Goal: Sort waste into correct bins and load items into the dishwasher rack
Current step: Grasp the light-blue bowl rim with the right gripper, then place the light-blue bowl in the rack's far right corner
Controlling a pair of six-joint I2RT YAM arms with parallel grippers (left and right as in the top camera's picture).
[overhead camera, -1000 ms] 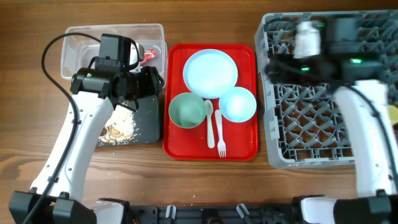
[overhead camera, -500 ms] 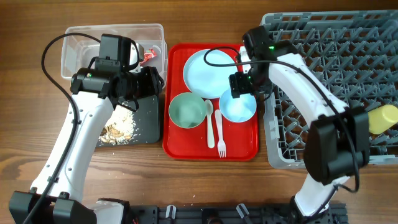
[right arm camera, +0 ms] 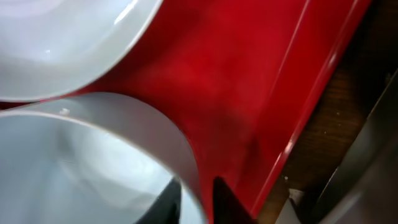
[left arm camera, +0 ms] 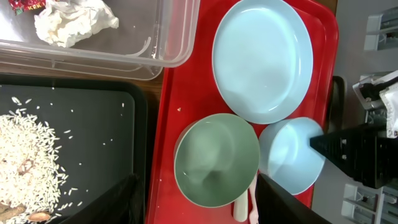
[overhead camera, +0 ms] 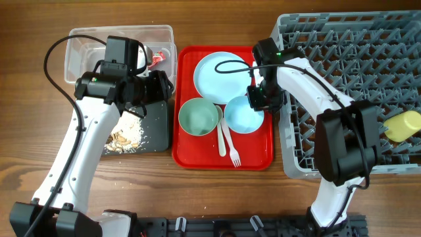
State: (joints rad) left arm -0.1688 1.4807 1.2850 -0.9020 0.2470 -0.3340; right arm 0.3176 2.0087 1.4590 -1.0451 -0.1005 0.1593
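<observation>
My right gripper (overhead camera: 258,99) (right arm camera: 196,186) is closing on the right rim of the light blue bowl (overhead camera: 242,116) (right arm camera: 81,162), one finger inside and one outside the wall. The bowl sits on the red tray (overhead camera: 191,157) beside the light blue plate (overhead camera: 222,77), the pale green bowl (overhead camera: 198,116), the white spoon (overhead camera: 222,135) and the fork (overhead camera: 233,150). My left gripper (overhead camera: 148,89) (left arm camera: 198,180) hangs open and holds nothing, above the tray's left edge. A yellow cup (overhead camera: 402,125) lies in the grey rack (overhead camera: 342,138).
The clear tub (overhead camera: 85,46) at the back left holds crumpled tissue (left arm camera: 74,22) and a red wrapper (left arm camera: 28,5). The black tray (overhead camera: 156,131) in front of it holds rice-like food scraps (overhead camera: 125,135). The rack stands close against the red tray's right side.
My right arm swung from over the rack to the red tray and began closing on the light blue bowl's rim. The bowl slid a little left, toward the green bowl. The left arm stayed still.
</observation>
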